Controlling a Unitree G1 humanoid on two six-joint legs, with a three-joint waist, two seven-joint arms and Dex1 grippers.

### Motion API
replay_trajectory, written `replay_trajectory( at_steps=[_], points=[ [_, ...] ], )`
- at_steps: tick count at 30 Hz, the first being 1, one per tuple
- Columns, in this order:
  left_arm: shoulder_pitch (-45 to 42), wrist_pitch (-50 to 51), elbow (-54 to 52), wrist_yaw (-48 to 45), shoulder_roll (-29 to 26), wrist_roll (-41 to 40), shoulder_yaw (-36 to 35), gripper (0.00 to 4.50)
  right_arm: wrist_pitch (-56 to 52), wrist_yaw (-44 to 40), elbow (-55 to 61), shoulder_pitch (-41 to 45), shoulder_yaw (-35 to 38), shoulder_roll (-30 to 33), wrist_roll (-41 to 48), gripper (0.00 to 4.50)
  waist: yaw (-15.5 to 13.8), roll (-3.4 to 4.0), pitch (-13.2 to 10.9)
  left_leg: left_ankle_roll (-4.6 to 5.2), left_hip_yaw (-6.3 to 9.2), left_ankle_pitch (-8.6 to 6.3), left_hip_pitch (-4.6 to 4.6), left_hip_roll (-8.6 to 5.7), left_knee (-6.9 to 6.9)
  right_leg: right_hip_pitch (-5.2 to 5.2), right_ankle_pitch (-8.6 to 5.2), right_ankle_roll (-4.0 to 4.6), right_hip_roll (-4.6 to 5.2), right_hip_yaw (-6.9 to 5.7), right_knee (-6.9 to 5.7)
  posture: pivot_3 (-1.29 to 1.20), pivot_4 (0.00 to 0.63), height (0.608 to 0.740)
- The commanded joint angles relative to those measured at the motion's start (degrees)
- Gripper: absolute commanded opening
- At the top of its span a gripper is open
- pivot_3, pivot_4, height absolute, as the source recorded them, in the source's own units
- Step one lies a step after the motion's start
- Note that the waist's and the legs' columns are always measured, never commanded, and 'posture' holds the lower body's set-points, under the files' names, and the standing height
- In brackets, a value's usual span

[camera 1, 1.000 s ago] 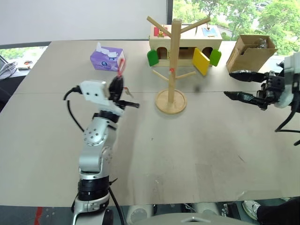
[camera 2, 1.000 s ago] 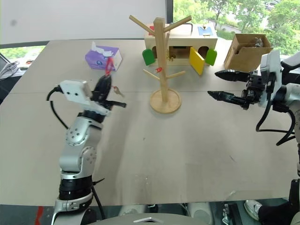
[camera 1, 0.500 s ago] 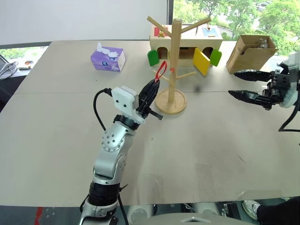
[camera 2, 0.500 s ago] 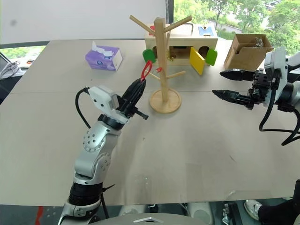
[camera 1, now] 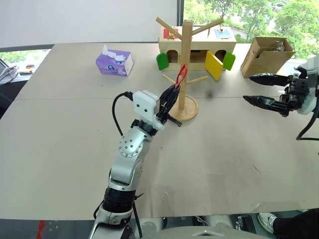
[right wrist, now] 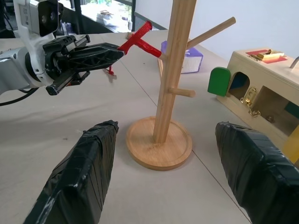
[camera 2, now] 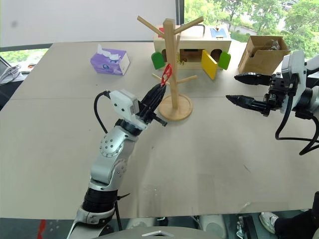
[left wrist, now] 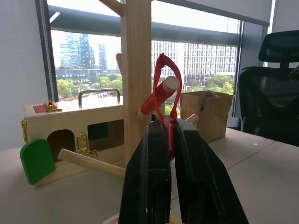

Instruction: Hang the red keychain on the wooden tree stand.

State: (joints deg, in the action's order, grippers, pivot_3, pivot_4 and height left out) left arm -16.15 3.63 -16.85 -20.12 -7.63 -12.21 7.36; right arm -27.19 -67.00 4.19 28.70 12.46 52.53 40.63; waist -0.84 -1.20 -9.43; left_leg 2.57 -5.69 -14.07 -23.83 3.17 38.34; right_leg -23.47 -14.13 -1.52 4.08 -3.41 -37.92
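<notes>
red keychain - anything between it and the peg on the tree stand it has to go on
Nothing visible blocks it. The left gripper holds the red keychain right at a lower peg of the wooden tree stand.

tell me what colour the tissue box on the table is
Purple, with white tissue sticking out the top: the tissue box shows best in the left eye view.

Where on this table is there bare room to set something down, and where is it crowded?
The table is bare across its near half, and in the stretch between the wooden tree stand and the right gripper. The far edge is crowded: tissue box, house-shaped box and cardboard box.
</notes>
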Motion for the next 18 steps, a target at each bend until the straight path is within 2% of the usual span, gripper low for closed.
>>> replay_trajectory(
  at_steps=[1, 8, 11, 14, 18],
  points=[
    [-1.6, 0.0, 0.6, 0.7, 0.3, 1.7, 0.4, 0.02, 0.6, 0.3, 2.1, 0.1, 3.2, 0.6, 0.6, 3.60, 0.0, 0.00, 0.0, 0.00, 0.00, 0.00, 0.00, 0.00, 0.00, 0.00, 0.00, 0.00, 0.00, 0.00, 0.00, 0.00, 0.150, 0.740],
    [-4.3, -0.9, 4.8, 2.8, 2.5, 3.2, -0.6, 0.02, 0.7, 0.5, 2.4, -0.4, 3.5, 0.2, 0.3, 3.60, 0.0, -0.01, 0.0, 0.00, 0.00, 0.00, -0.01, -0.01, 0.01, 0.00, 0.00, 0.00, 0.00, -0.01, 0.00, 0.00, 0.150, 0.740],
    [-5.4, -1.3, 5.8, 3.3, 3.2, 3.5, -0.8, 1.02, 0.9, 0.8, 2.4, -0.6, 3.4, -0.1, 0.2, 3.60, 0.0, -0.01, 0.0, 0.00, 0.01, 0.00, 0.00, -0.01, 0.01, 0.00, 0.00, 0.00, 0.00, -0.01, 0.00, 0.00, 0.150, 0.740],
    [-6.2, -0.8, 6.8, 5.0, 4.0, 4.1, -1.3, 2.25, 1.2, 1.9, 2.8, -1.5, 3.6, -1.1, 0.0, 3.60, 0.0, -0.01, 0.0, -0.01, 0.00, 0.01, -0.01, -0.01, 0.01, 0.00, 0.00, 0.00, 0.00, 0.00, 0.00, 0.00, 0.150, 0.740],
    [-4.4, 1.0, 6.9, 7.4, 4.6, 3.5, -3.7, 2.25, 2.1, 8.4, 4.0, -4.1, 3.9, -4.9, -1.9, 3.60, 0.0, -0.01, 0.0, -0.02, 0.01, 0.01, -0.01, 0.00, 0.01, 0.00, 0.00, 0.00, 0.00, 0.00, 0.00, 0.00, 0.150, 0.740]
  ],
)
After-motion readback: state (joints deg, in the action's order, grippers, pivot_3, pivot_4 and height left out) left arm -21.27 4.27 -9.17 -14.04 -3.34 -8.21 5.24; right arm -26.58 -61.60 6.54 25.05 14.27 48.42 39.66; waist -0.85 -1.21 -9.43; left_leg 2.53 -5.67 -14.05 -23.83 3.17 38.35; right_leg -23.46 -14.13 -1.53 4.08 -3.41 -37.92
